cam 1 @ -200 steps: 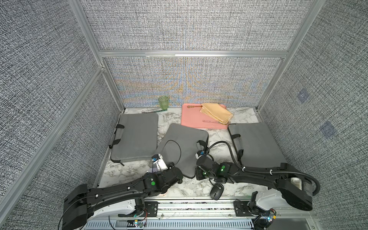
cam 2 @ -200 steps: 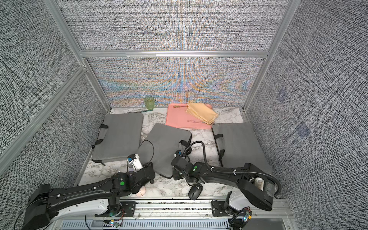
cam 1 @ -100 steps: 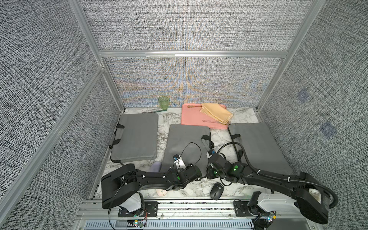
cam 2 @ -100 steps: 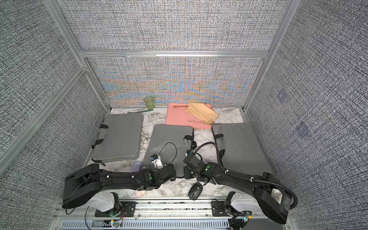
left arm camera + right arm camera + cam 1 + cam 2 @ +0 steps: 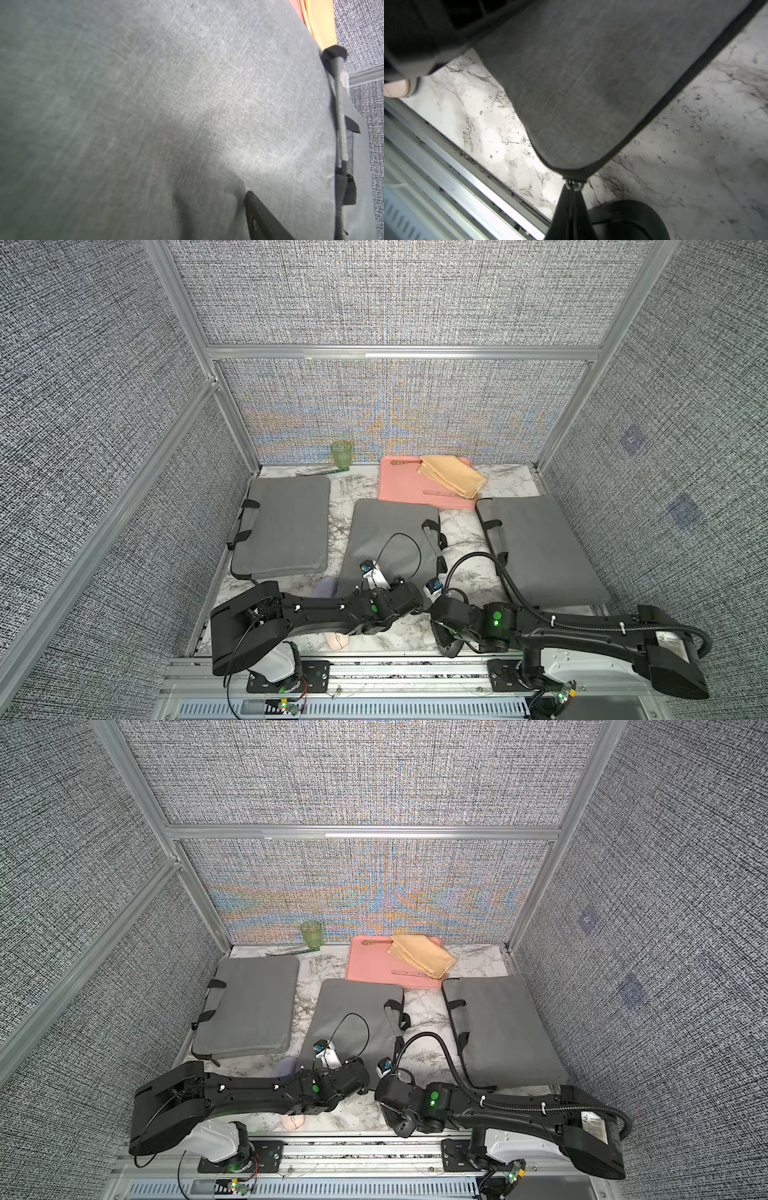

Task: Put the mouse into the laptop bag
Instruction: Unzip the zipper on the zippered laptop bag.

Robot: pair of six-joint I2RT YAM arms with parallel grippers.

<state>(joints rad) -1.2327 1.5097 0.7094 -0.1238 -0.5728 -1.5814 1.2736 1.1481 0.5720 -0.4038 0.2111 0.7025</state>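
The middle grey laptop bag (image 5: 390, 531) (image 5: 357, 1006) lies flat and fills the left wrist view (image 5: 166, 104). My right gripper (image 5: 437, 628) (image 5: 572, 188) is shut on the metal zip pull (image 5: 573, 185) at the bag's near corner (image 5: 581, 83). A black mouse (image 5: 452, 649) (image 5: 405, 1129) (image 5: 627, 218) sits right beside those fingers on the marble. My left gripper (image 5: 415, 603) hovers low over the bag's near part. Only one finger (image 5: 261, 218) shows, well off the middle, so the jaws stand apart with nothing held. A pink mouse (image 5: 337, 641) (image 5: 396, 89) lies under the left arm. A purple mouse (image 5: 325, 587) lies behind that arm.
Two more grey bags lie left (image 5: 282, 526) and right (image 5: 540, 547). At the back stand a pink tray (image 5: 403, 489) with a yellow cloth (image 5: 451, 475) and a green cup (image 5: 341, 454). The metal front rail (image 5: 446, 166) runs close to the right gripper.
My left arm has shifted a little right over the middle bag's near part. The right gripper has drawn the bag's near corner rightward and nearer, and the bag has turned squarer.
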